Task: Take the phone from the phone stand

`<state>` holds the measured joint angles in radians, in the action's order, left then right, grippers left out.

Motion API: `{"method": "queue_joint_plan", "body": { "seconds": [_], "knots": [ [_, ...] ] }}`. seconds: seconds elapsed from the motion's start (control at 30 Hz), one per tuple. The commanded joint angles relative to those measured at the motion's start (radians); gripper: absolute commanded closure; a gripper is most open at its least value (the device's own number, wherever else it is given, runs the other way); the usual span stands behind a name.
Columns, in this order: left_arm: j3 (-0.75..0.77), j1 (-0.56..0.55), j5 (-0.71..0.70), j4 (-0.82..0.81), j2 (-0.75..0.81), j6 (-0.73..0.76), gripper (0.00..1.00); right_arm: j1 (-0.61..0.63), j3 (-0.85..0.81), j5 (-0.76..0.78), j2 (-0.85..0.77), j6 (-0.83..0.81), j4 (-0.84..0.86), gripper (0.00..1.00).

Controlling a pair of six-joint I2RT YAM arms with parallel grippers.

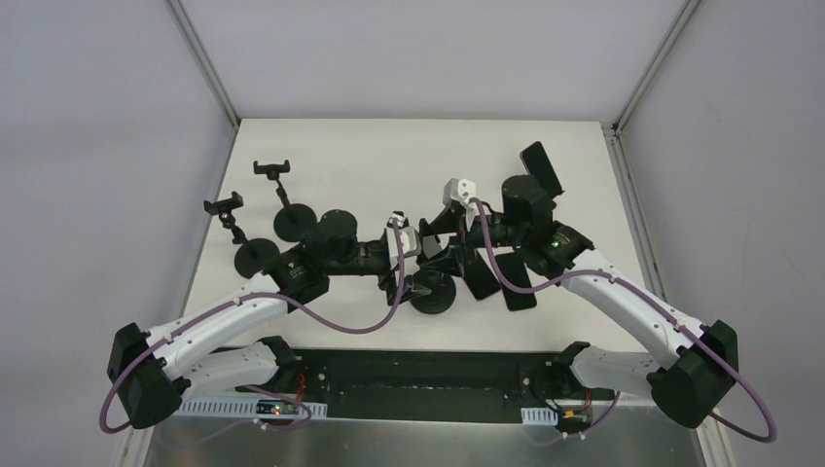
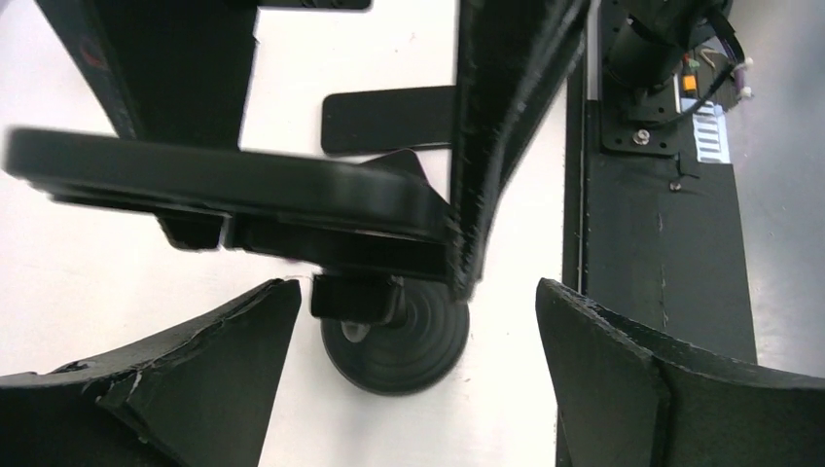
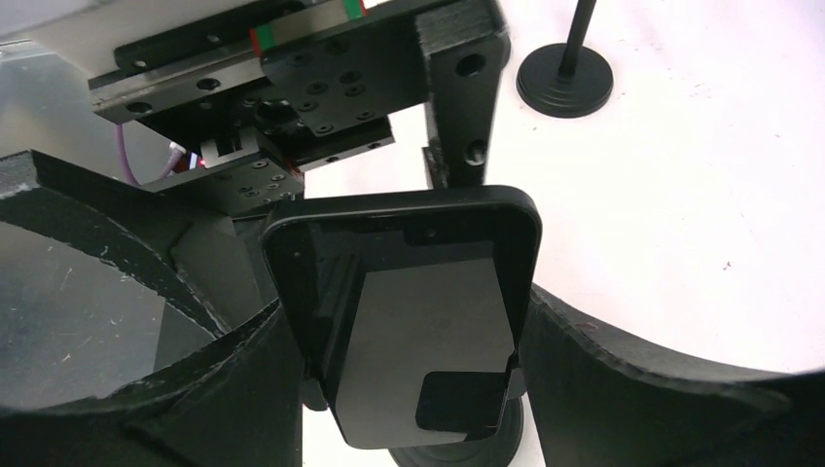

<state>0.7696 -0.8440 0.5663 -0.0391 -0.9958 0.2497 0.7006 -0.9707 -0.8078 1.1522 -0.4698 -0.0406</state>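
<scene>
The black phone stands upright between my right gripper's fingers, which press on its two long edges. The round black base of the phone stand shows just under it, and the clamp's ends sit at the phone's lower sides. In the left wrist view the phone appears edge-on above the stand's clamp and base. My left gripper hangs open over that base with nothing between its fingertips. From above, both grippers meet over the stand near the table's middle.
Two phones lie flat just right of the stand. Another phone stands tilted at the back right. Two empty stands are at the left. The black mounting strip runs along the near edge.
</scene>
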Motion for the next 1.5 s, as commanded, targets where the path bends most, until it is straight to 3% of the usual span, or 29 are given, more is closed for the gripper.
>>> {"method": "queue_joint_plan", "body": {
  "seconds": [0.0, 0.4, 0.63, 1.0, 1.07, 1.27, 1.47],
  "knots": [
    [-0.005, -0.008, -0.044, -0.127, 0.002, -0.021, 0.02, 0.025, -0.017, -0.041, -0.037, 0.061, 0.184, 1.00],
    [-0.032, -0.009, -0.101, -0.274, 0.007, -0.108, 0.01, 0.107, 0.000, 0.376, -0.011, 0.265, 0.327, 1.00],
    [-0.061, -0.009, -0.187, -0.336, 0.007, -0.133, 0.04, 0.147, -0.002, 0.464, 0.001, 0.301, 0.335, 1.00],
    [-0.056, -0.008, -0.205, -0.353, 0.008, -0.162, 0.40, 0.161, 0.024, 0.480, -0.016, 0.309, 0.329, 1.00],
    [-0.056, -0.008, -0.184, -0.353, 0.010, -0.163, 0.51, 0.161, 0.028, 0.477, -0.019, 0.312, 0.330, 1.00],
    [-0.056, -0.009, -0.161, -0.353, 0.011, -0.186, 0.99, 0.162, 0.040, 0.455, -0.025, 0.311, 0.331, 1.00],
    [-0.070, -0.005, -0.174, -0.353, -0.009, -0.196, 1.00, 0.161, 0.068, 0.497, -0.036, 0.291, 0.325, 1.00]
  ]
}}
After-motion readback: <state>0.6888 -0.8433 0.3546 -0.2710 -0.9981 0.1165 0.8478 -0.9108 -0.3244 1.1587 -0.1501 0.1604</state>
